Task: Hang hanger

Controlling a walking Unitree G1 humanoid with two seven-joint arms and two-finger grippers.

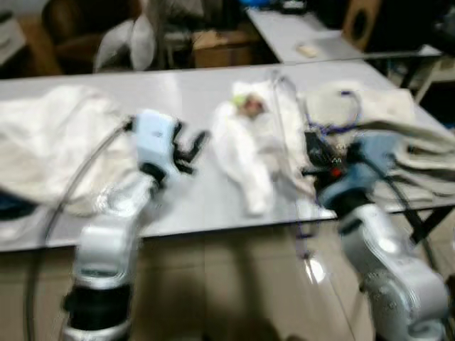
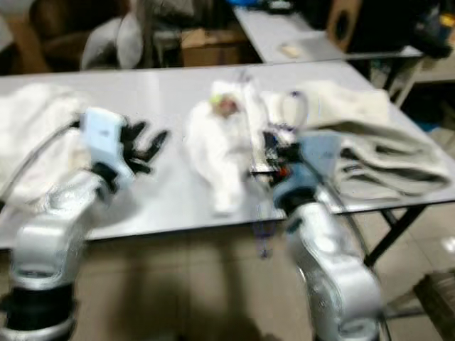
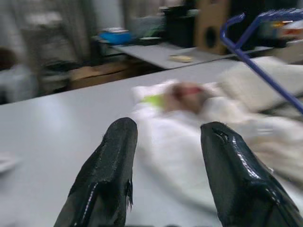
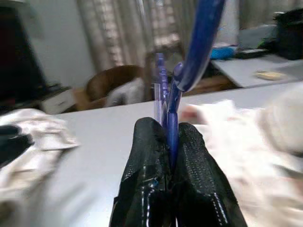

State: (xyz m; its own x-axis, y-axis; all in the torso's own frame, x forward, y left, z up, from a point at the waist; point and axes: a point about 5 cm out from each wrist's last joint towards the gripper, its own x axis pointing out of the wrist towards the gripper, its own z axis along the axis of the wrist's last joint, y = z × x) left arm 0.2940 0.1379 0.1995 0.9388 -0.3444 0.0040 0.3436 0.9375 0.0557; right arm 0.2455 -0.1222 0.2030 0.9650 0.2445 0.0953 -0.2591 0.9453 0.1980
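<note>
Closest to my head camera are the two silver arms, reaching out over the near edge of the grey table (image 1: 192,206). On my right wrist camera the right gripper (image 4: 170,142) has its black fingers (image 4: 147,156) pressed together on the thin blue hanger (image 4: 171,113), whose rod runs up from between them and curves away above. From the head, that gripper sits by the table's near right edge, beside the small white garment (image 1: 252,153) lying in the middle of the tabletop. My left gripper (image 3: 168,142) hovers over the table with its fingers spread wide and nothing between them, pointed toward that same garment. A rumpled white cloth (image 1: 53,142) lies at the table's left end and folded cream bedding (image 2: 377,153) at its right end. As I judge it, the pick-up is done: the hanger is in hand and off the table. What is left is the hanging itself, and I expect that means fitting the hanger into the small white garment. Everything is blurred, so finer detail escapes me.
</note>
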